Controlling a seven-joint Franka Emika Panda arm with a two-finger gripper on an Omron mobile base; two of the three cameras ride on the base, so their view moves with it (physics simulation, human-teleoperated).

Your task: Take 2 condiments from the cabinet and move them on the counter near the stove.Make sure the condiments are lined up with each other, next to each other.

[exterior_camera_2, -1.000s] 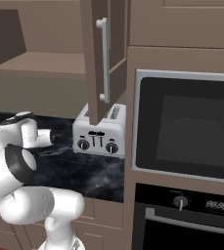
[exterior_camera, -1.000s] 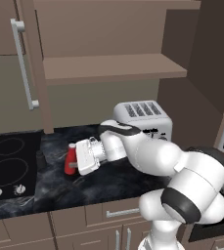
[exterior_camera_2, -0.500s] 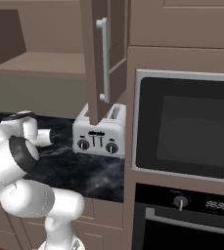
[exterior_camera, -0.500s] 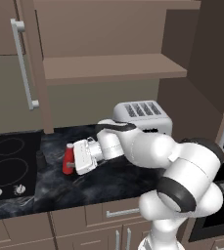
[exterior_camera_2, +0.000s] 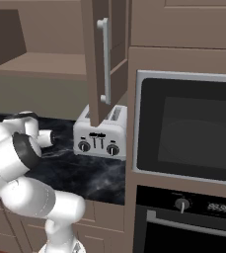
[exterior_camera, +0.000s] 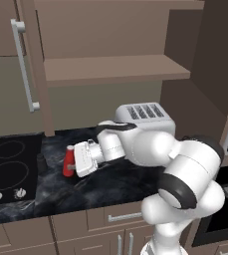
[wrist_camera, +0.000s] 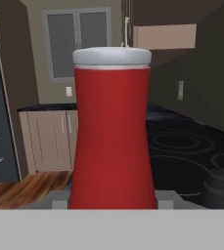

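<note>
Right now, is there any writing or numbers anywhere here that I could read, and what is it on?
Oven display: pale digits, too blurred to read.
Red bottle: no legible text.
Toaster: knobs and small levers, no readable marks.
Stove: ring outlines and two knobs, no words.
Nothing else carries writing.

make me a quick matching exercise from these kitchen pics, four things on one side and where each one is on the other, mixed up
Things:
1. red bottle
2. dark shaker
3. toaster
4. cabinet shelf

Places:
A. bare, above the counter
B. on the counter beside the oven column
C. in the claw, over the counter
D. standing at the stove's edge

Pairs: 1-C, 2-D, 3-B, 4-A
</note>
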